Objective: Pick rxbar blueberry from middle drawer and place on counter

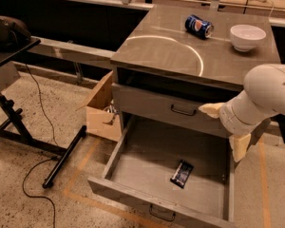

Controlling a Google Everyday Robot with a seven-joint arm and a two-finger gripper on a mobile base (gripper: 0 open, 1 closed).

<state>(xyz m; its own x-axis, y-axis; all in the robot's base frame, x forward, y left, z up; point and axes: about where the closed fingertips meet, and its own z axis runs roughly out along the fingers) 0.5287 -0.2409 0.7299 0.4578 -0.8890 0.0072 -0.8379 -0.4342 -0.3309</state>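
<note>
The rxbar blueberry (182, 173), a small dark bar with pale lettering, lies flat on the floor of the middle drawer (147, 160), right of the middle and towards its front. The drawer is pulled far out. My gripper (224, 128) hangs at the end of the white arm, over the drawer's back right corner and in front of the drawer front above. It is open and empty, with one pale finger (209, 109) pointing left and the other (239, 147) pointing down. It is above and to the right of the bar. The counter (171, 51) is the glossy grey-brown top with a pale arc.
A blue Pepsi can (198, 25) lies on its side and a white bowl (247, 36) stands at the back of the counter. An open cardboard box (102, 112) sits left of the cabinet. A black stand (19, 122) and cable are at the left.
</note>
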